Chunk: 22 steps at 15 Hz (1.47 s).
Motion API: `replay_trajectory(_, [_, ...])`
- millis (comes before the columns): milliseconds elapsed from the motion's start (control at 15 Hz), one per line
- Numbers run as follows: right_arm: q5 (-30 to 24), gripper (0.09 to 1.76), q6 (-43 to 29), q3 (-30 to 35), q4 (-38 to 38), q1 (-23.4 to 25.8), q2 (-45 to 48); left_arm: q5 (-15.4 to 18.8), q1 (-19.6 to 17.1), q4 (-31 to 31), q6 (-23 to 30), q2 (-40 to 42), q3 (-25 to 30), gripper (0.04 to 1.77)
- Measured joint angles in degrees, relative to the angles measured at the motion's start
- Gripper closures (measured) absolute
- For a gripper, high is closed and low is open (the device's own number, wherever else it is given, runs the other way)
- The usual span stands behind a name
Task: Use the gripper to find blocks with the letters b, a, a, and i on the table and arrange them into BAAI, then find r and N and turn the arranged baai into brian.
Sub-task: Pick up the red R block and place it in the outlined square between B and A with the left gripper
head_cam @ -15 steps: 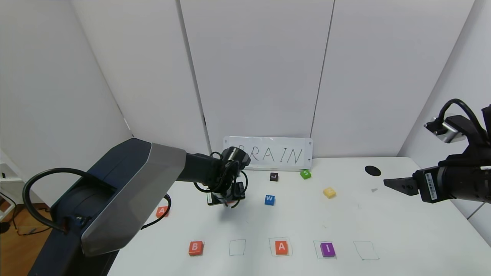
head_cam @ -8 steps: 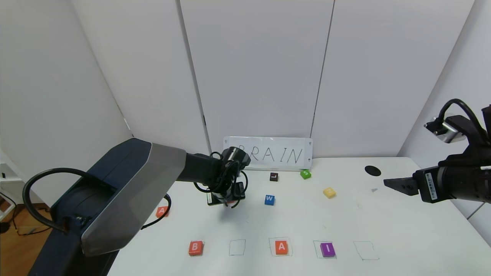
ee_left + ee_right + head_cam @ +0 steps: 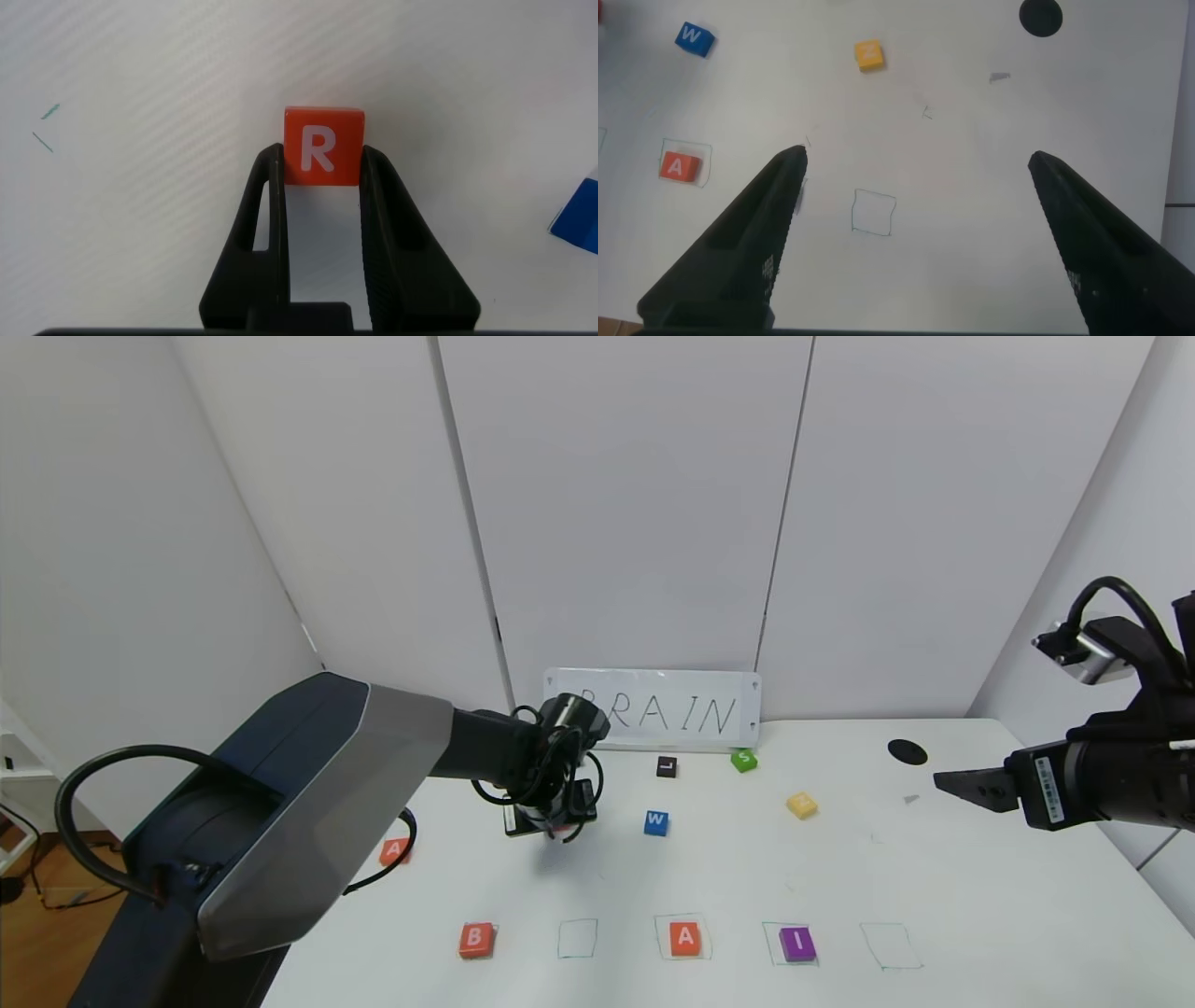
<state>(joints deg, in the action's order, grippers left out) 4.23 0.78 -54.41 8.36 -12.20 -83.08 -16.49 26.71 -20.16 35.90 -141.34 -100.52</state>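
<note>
My left gripper (image 3: 553, 821) is low over the table (image 3: 934, 896), at mid-left behind the row. In the left wrist view its fingers (image 3: 271, 187) press both sides of the orange R block (image 3: 322, 147). In the front row, the orange B (image 3: 475, 940) lies left of an empty green square (image 3: 577, 938). Further right, an orange A (image 3: 685, 938) and the purple I (image 3: 796, 944) each lie in a square. The second orange A (image 3: 395, 849) lies far left. The yellow N (image 3: 801, 805) lies at mid-right. My right gripper (image 3: 943, 782) hangs open and empty above the right side.
A blue W block (image 3: 656, 822), a black L block (image 3: 667, 766) and a green S block (image 3: 743, 760) lie behind the row. A BRAIN sign (image 3: 653, 709) stands at the back. A black hole (image 3: 907, 751) is at the back right. An empty square (image 3: 892, 945) ends the row.
</note>
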Motion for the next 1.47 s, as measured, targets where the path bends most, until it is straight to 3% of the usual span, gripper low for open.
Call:
replay_trajectory(533, [1.7, 0.14, 0.0, 0.7, 0.0, -1.4, 0.1, 0.8, 2.1, -4.3, -0.9, 10.1, 5.4, 1.31])
replay_trajectory(1267, [1.7, 0.14, 0.0, 0.7, 0.0, -1.5, 0.2, 0.7, 2.4, -4.1, -0.3, 11.5, 5.8, 1.31])
replay_trajectory(1467, [1.7, 0.14, 0.0, 0.8, 0.0, -1.8, 0.2, 0.3, 8.1, -3.7, 2.5, 15.8, 14.5, 1.31])
